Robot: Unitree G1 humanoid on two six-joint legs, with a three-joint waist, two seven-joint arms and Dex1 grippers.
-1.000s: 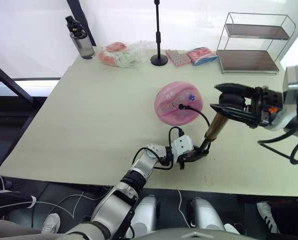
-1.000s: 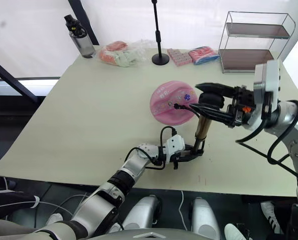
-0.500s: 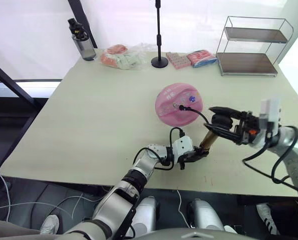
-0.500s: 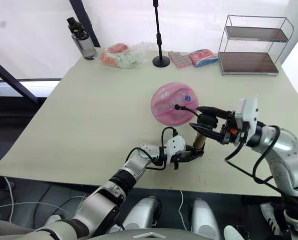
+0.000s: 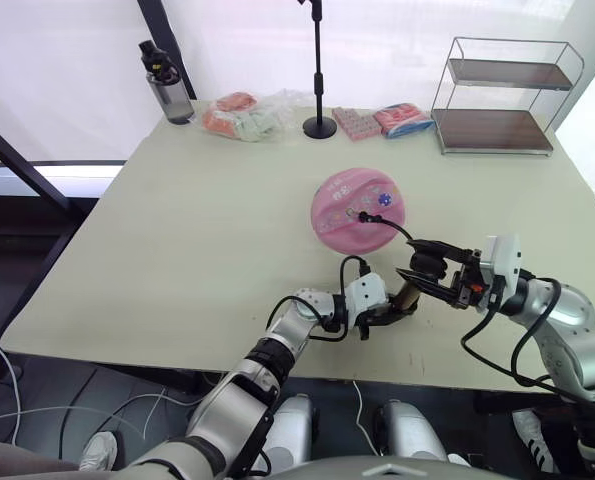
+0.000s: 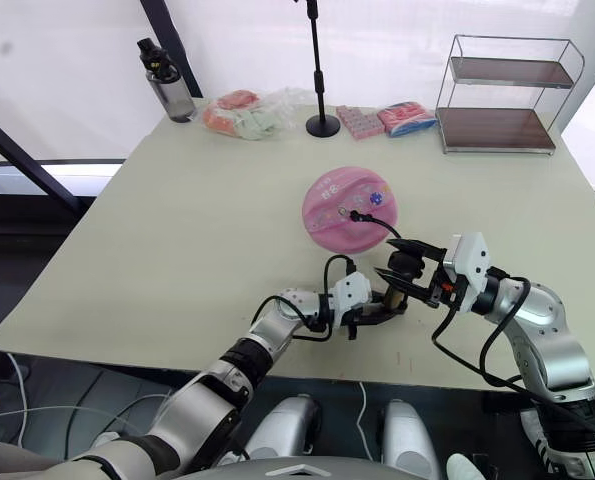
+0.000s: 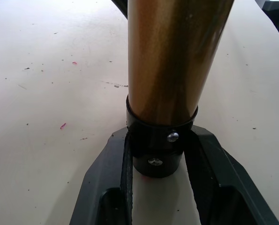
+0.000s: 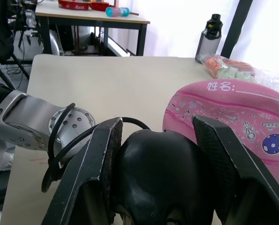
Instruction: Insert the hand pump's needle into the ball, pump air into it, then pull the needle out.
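Right fingers [image 8: 101, 164] gripping hand pump [image 5: 409, 293] handle, table [image 5: 207, 230] open leftward

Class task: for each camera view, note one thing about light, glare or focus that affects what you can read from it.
Eye views: the backdrop behind the table is blown out white. Left wrist view: the pump barrel shows soft reflections and sits slightly out of focus up close. Right wrist view: the pump's handle is a near-featureless black mass, while the ball print is legible.

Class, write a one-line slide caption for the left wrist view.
Left claw shut on the black end cap of the shiny gold-bronze hand pump standing on the beige table.
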